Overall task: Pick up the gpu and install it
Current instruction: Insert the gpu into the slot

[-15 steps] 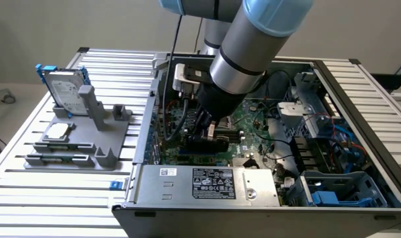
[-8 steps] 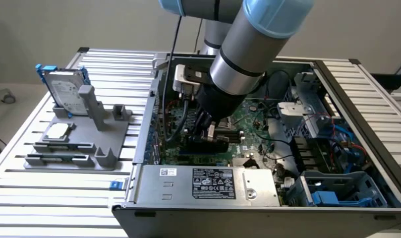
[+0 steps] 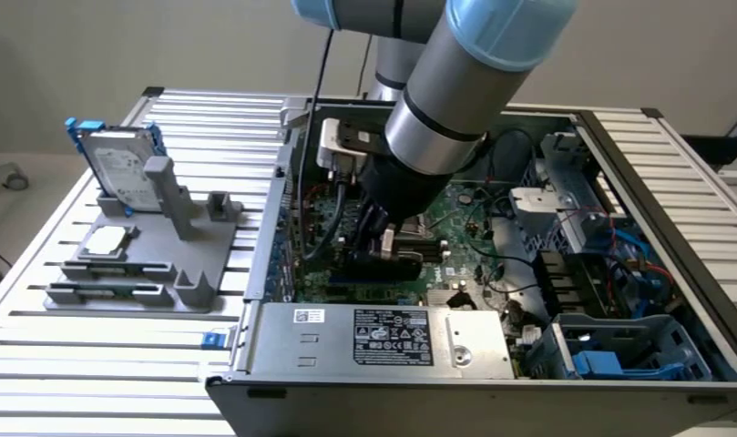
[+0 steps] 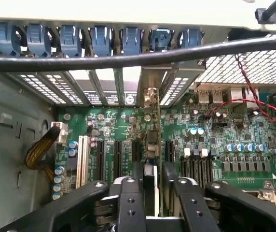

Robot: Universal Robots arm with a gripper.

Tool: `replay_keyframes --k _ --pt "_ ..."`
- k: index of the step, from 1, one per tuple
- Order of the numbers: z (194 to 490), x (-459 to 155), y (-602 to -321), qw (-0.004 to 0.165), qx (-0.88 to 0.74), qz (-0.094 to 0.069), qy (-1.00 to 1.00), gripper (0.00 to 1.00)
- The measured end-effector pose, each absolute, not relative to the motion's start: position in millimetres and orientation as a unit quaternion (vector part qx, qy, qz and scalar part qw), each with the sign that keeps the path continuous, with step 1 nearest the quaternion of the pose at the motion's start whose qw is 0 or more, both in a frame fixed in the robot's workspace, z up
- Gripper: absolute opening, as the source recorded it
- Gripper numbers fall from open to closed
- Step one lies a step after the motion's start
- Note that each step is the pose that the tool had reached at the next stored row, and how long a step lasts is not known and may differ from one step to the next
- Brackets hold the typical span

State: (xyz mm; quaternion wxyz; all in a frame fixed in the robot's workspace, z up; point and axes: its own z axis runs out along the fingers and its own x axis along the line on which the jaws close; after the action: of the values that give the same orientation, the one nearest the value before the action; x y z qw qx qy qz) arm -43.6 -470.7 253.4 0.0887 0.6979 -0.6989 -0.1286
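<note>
One gpu [image 4: 151,186] — standing edge-on, within gripper [image 4: 153,169]

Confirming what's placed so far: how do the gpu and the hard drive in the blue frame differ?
The gpu stands inside the computer case on the motherboard; the hard drive stands outside, on the grey holder at the exterior view's left. The gripper is at the gpu; the hard drive is far from it. The gpu is a thin dark card; the hard drive is silver. Both stand on edge.
</note>
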Motion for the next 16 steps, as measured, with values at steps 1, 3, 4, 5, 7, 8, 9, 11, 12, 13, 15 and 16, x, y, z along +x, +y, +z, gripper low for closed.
replay_keyframes --k 1,3,4,5,7,8,9,11,12,13,15,16 --pt "254 -43 -471 0.089 0.698 -0.129 -0.699 0.33" --pt "255 -43 -471 0.089 0.698 -0.128 -0.699 0.46" --pt "257 -43 -471 0.089 0.698 -0.129 -0.699 0.46" --pt "259 -43 -471 0.089 0.698 -0.129 -0.699 0.52" --pt "265 -43 -471 0.089 0.698 -0.129 -0.699 0.52" --pt "270 -43 -471 0.089 0.698 -0.129 -0.699 0.52" --pt "274 -43 -471 0.089 0.698 -0.129 -0.699 0.52" --pt "283 -43 -471 0.089 0.698 -0.129 -0.699 0.52" --pt "288 -43 -471 0.089 0.698 -0.129 -0.699 0.52" --pt "292 -43 -471 0.089 0.698 -0.129 -0.699 0.52" --pt "301 -43 -471 0.089 0.698 -0.129 -0.699 0.50" --pt "306 -43 -471 0.089 0.698 -0.128 -0.699 0.50"
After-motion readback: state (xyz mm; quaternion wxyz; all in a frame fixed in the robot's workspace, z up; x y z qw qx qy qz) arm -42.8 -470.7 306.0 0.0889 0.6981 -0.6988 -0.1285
